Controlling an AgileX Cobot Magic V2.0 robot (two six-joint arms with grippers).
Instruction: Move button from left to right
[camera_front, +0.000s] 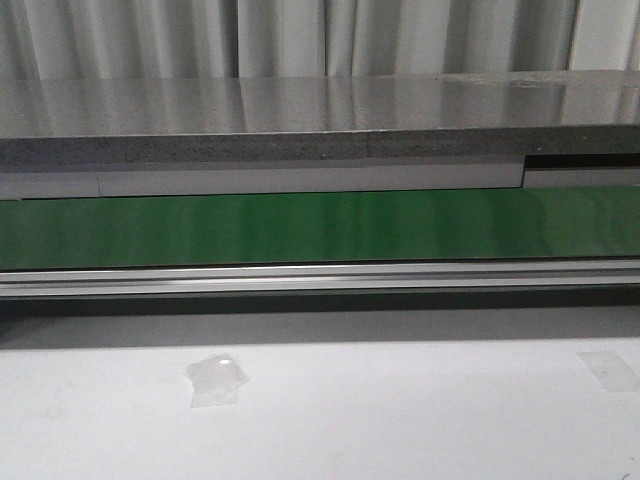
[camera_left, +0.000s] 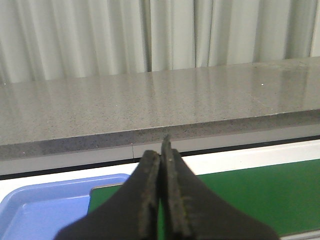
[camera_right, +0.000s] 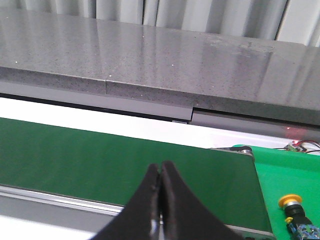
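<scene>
The button (camera_right: 291, 203) shows only in the right wrist view, with its yellow round head and dark body standing on a bright green surface (camera_right: 290, 175) past the end of the dark green belt (camera_right: 100, 150). My right gripper (camera_right: 161, 168) hangs over the belt's near rail, shut and empty, well apart from the button. My left gripper (camera_left: 162, 152) is also shut with nothing between its fingers, above the belt (camera_left: 250, 195) beside a blue tray (camera_left: 45, 210). Neither gripper appears in the front view.
The dark green conveyor belt (camera_front: 320, 228) runs across the front view with a metal rail (camera_front: 320, 278) along its near side. Behind it lies a grey speckled ledge (camera_front: 300, 115) and curtains. Tape patches (camera_front: 215, 380) lie on the white table.
</scene>
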